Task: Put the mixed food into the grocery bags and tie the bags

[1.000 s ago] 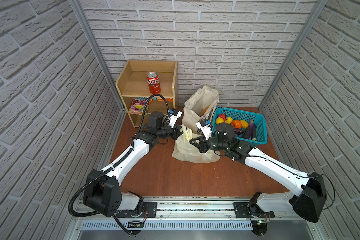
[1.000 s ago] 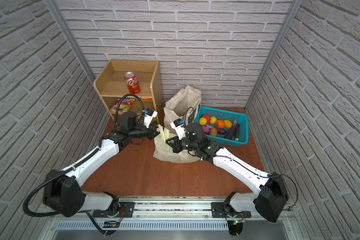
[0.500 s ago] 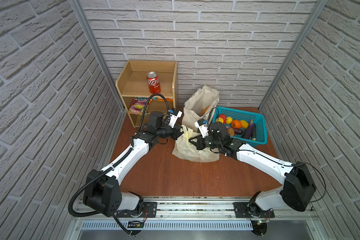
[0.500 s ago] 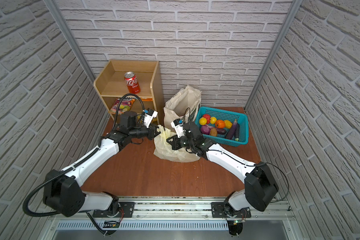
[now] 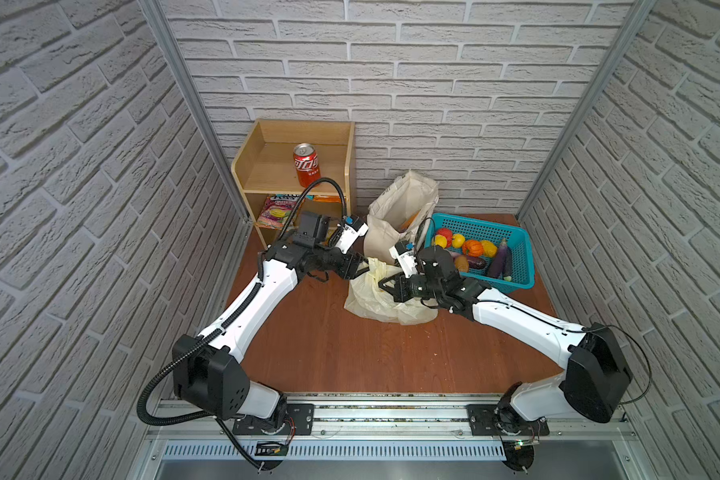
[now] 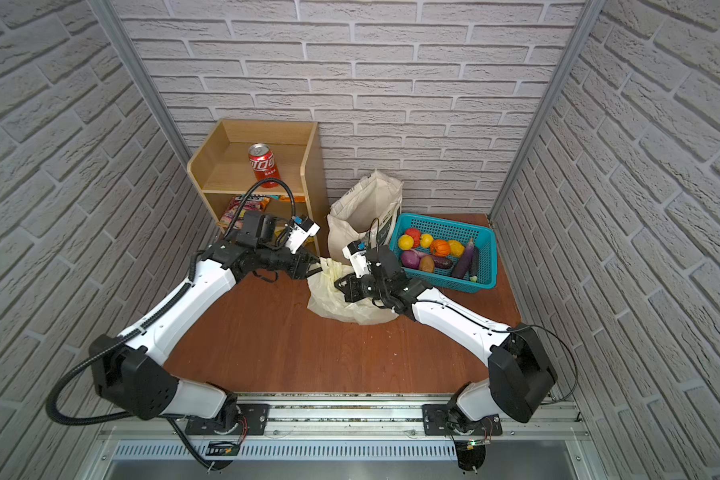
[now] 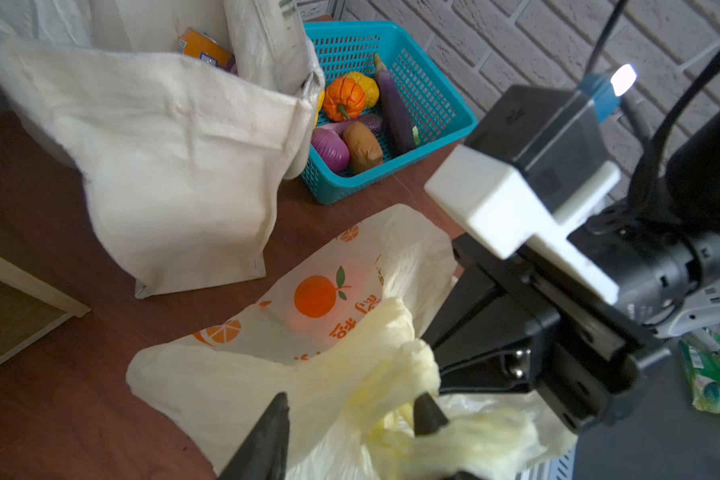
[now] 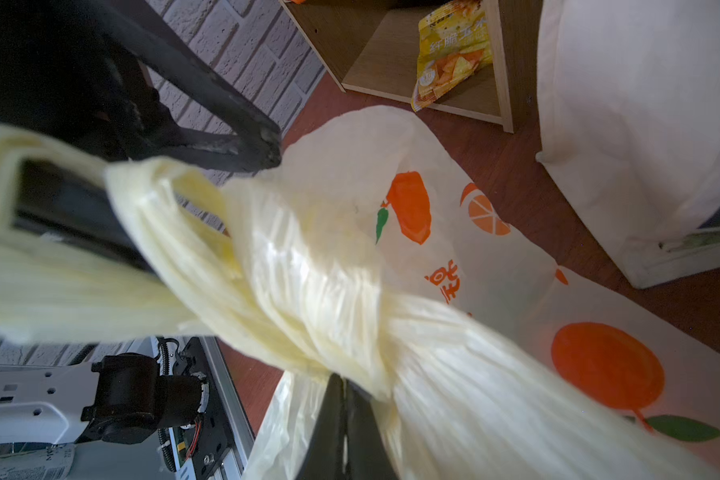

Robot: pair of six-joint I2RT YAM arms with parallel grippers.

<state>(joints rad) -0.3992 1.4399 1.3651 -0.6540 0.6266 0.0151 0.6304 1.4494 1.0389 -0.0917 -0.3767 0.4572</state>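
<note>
One thin, pale-yellow plastic bag (image 5: 377, 301) (image 6: 337, 301) printed with oranges lies slumped on the brown bench (image 5: 329, 353), a little past the middle toward twelve o'clock. Its handles are drawn up and twisted into a loose knot (image 8: 308, 316).

Both arms meet over that knot. The left arm rises from its base at seven o'clock, the forearm running toward one o'clock and the wrist roughly level. The left end effector (image 5: 364, 266) (image 7: 350, 409) sits at the bag's ten o'clock edge with its fingers spread. A bunched handle strand lies in the gap and brushes one fingertip (image 7: 427, 409). The right arm stretches from five o'clock toward eleven, its forearm low over the bench. The right end effector (image 5: 385, 286) (image 8: 341, 384) points toward nine o'clock, fingers pressed together and pinching the twisted handle at the knot. The two tips are near each other.

Just behind the bag, at twelve o'clock, a cream canvas tote (image 5: 395, 208) (image 7: 175, 166) stands with its mouth open. The left wrist view shows an orange packet inside it. At the bag's two o'clock, just beside the tote, a turquoise basket (image 5: 474, 220) holds toy fruit and vegetables (image 5: 472, 247). At ten o'clock a wooden shelf unit (image 5: 344, 166) stands against the brick wall. A red cola can (image 5: 306, 164) stands upright on its top level and snack packets (image 5: 277, 208) lie on the level below.
</note>
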